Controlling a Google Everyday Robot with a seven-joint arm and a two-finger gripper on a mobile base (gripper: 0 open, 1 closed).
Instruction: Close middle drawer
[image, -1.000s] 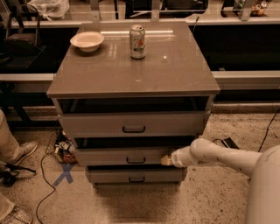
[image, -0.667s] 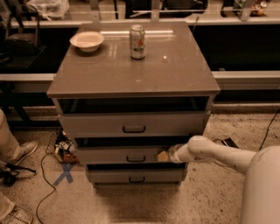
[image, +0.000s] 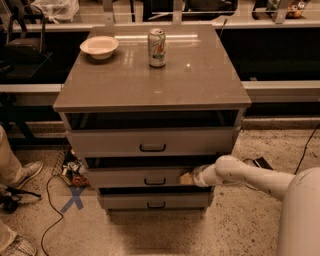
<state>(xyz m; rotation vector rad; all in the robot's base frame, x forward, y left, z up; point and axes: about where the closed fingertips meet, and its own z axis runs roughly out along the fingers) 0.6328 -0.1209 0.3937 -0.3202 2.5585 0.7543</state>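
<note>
Middle drawer (image: 131, 177): second of three in the desk (image: 150, 82), below the top drawer (image: 110, 142) and above the bottom drawer (image: 125, 201). The front was wide, shallow, flat and grey-beige, with a small dark bar handle (image: 155, 181) at its centre. A dark strip showed along the front's top edge, so it read as not fully in. The top drawer had a taller front and a bigger dark gap under the desk's surface.

Hand (image: 187, 178) was at the middle drawer's front, just right of the handle and touching or nearly touching the panel. Contact wasn't clear. Hand state: could not tell whether it was released or clenched. It was not grasping the handle. The white arm (image: 250, 177) came in from the desk's right side, low and roughly level with that drawer.

On the desk's surface, a white bowl (image: 99, 46) sat at the back left, with a soda can (image: 157, 40) upright to its right, well apart from it. A blue tape X (image: 75, 199) was on the floor left of the desk's base, cables (image: 70, 170) were beside it, and a shoe (image: 27, 172) was further left.
</note>
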